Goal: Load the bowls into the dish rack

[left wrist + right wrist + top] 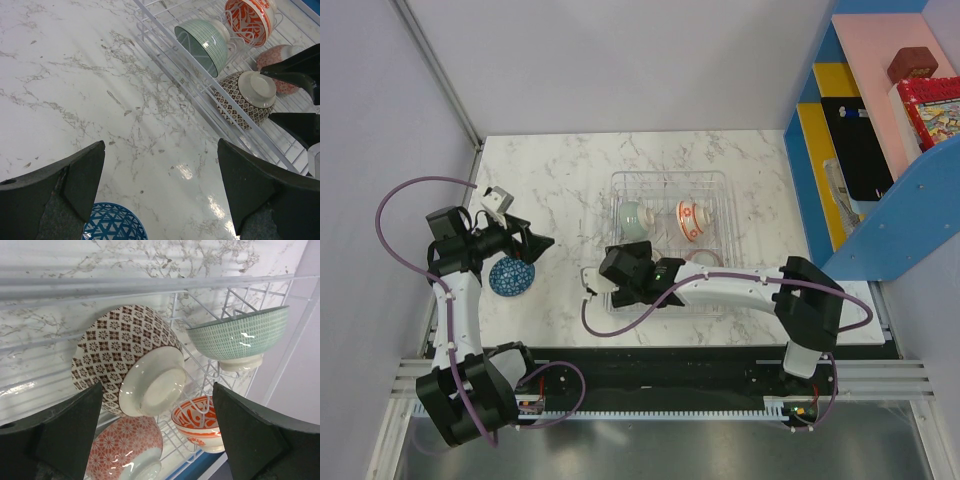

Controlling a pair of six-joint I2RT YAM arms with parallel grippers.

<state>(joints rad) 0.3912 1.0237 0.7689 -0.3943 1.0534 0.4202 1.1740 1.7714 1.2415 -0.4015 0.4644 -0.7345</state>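
The silver wire dish rack (724, 200) holds a celadon green bowl (632, 215), an orange-and-white bowl (689, 220) and a pink patterned bowl (701, 258). My right gripper (625, 268) is open over the rack's front left. In the right wrist view my gripper (157, 435) faces a brown-and-white patterned bowl (120, 347) lying on its side in the rack (150, 285), foot towards me, not gripped. A blue-patterned bowl (511, 277) sits on the table left of the rack. My left gripper (532, 245) is open and empty just beyond it; the bowl's rim (112, 224) shows below my left finger.
A blue and pink shelf unit (880, 150) with boxes stands to the right of the rack. A wall post (440, 70) runs along the table's left edge. In the left wrist view the rack's near rail (165, 55) crosses the marble table (75, 90).
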